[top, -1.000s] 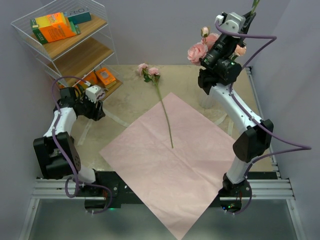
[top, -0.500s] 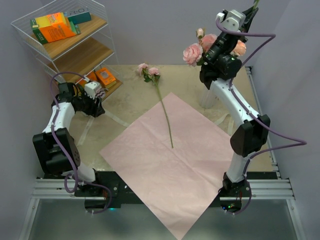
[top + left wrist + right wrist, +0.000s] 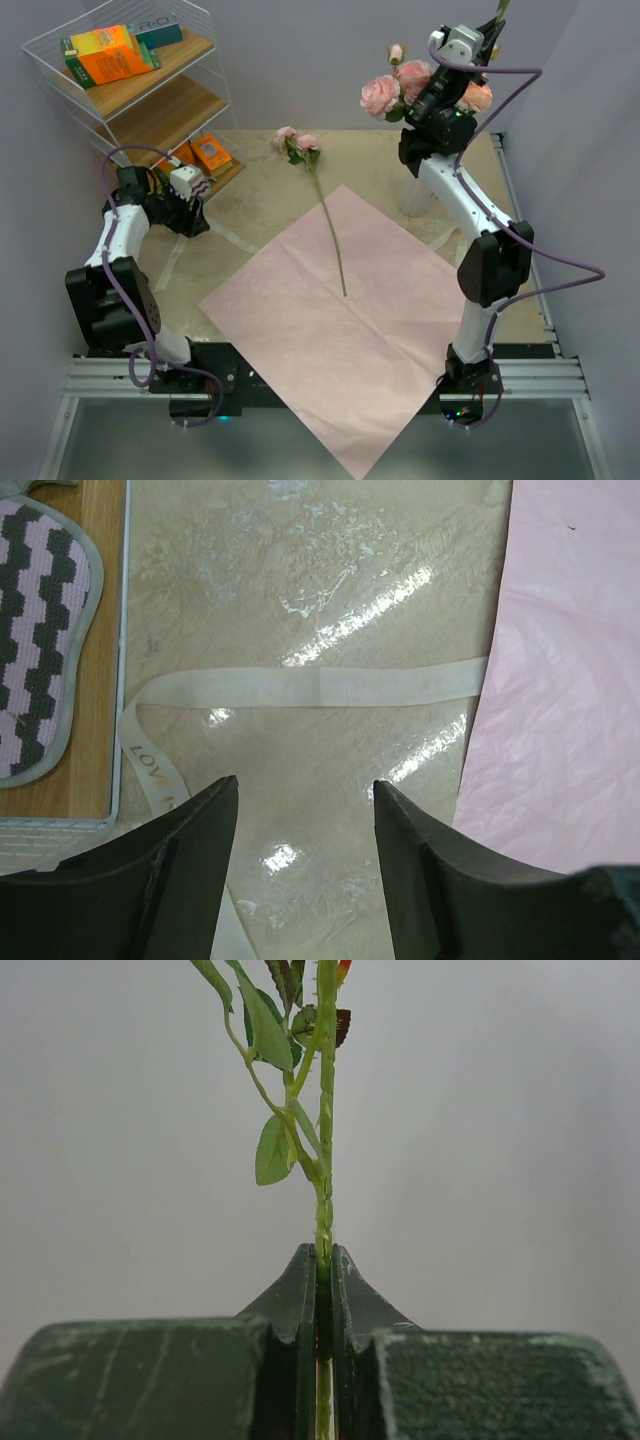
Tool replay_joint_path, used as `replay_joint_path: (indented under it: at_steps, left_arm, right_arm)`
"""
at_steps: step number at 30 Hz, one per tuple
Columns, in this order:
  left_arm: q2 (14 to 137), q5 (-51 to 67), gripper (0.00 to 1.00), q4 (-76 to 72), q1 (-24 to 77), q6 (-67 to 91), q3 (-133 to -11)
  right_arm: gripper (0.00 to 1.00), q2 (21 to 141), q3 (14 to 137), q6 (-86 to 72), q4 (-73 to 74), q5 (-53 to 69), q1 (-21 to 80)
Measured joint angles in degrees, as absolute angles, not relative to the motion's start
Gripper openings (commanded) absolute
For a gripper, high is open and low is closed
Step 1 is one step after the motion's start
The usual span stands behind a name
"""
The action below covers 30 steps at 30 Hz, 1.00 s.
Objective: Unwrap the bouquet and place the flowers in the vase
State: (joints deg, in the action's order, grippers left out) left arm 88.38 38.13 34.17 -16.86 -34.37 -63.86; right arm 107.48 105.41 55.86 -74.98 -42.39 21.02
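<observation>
Top view: unwrapping looks finished. The pink paper lies flat with one rose across it. The right gripper is high at the back right beside pink roses, and the white vase is half hidden behind that arm.

Left wrist: the left gripper gapes empty over loose beige ribbon.

Right wrist: the right gripper's jaws pinch a thin, thorny, leafy green stem. Placing seems under way, and next the stem must drop straight into the narrow mouth.

Table: pink paper, rose stem, ribbon.
</observation>
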Motion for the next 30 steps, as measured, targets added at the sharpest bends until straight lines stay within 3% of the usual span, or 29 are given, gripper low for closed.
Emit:
replay_joint_path:
  at_steps: [16, 17, 19, 22, 23, 25, 26, 30]
  left_arm:
    - [84.8, 35.5, 0.61, 35.0, -16.9, -34.3, -63.9]
    - [84.8, 35.5, 0.61, 35.0, -16.9, -34.3, -63.9]
    - [84.8, 35.6, 0.61, 35.0, -16.9, -34.2, -63.9]
    - [84.8, 35.6, 0.61, 35.3, -16.9, -34.1, -63.9]
    - [84.8, 35.7, 0.61, 35.4, -16.9, -34.1, -63.9]
    - [84.7, 35.8, 0.61, 35.5, -16.9, -34.1, -63.9]
    - [84.6, 35.8, 0.61, 35.5, -16.9, -34.1, -63.9]
    - [83.6, 36.2, 0.61, 35.6, -16.9, -34.1, -63.9]
  right_arm:
    - [0.0, 108.0, 92.4, 52.4, -74.4, -44.0, 20.6]
    - [0.07, 107.5, 91.3, 52.3, -74.3, -44.2, 20.6]
    - [0.12, 106.4, 88.9, 52.0, -74.3, -44.5, 20.6]
    - [0.3, 103.6, 85.1, 51.7, -74.2, -45.2, 20.6]
    - [0.42, 102.6, 84.1, 51.6, -74.2, -45.4, 20.6]
    - [0.53, 100.4, 82.1, 51.4, -74.3, -45.5, 20.9]
    - [0.63, 99.2, 80.9, 51.4, -74.3, -45.6, 21.0]
    - [0.69, 95.2, 77.0, 50.3, -74.6, -45.6, 21.8]
